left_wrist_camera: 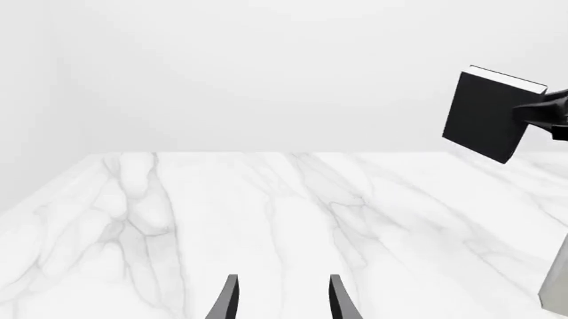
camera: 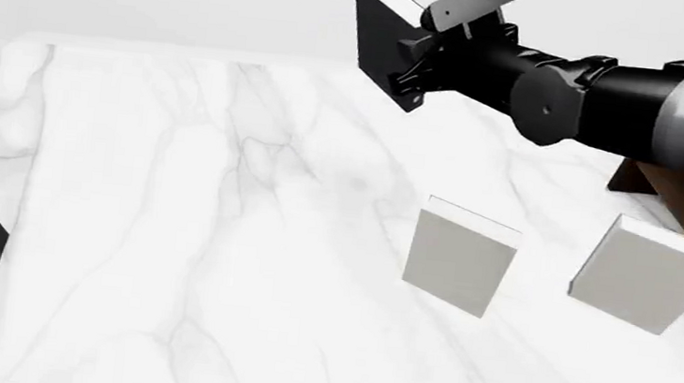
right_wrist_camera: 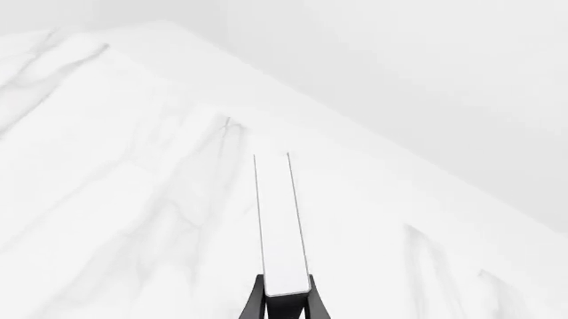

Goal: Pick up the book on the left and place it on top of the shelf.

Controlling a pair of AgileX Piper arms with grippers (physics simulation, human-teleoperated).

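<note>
Currently: right gripper [camera: 420, 63] clamped on book [camera: 380, 35] near one edge, held aloft. Looks rigid, light, slick-covered; grip deeper toward centre. Left gripper [left_wrist_camera: 281, 300] parted, holding nothing.

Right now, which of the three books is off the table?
The black-covered book, held in the air by the right gripper; both pale grey books stand on the marble table.

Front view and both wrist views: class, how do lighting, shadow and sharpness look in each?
Front view: flat, even light, faint soft shadows by the pale books, right pincer crisp. Left wrist view: the book sharp against a featureless backdrop, no glare. Right wrist view: washed-out white; page edge nearly blends into the table.
</note>
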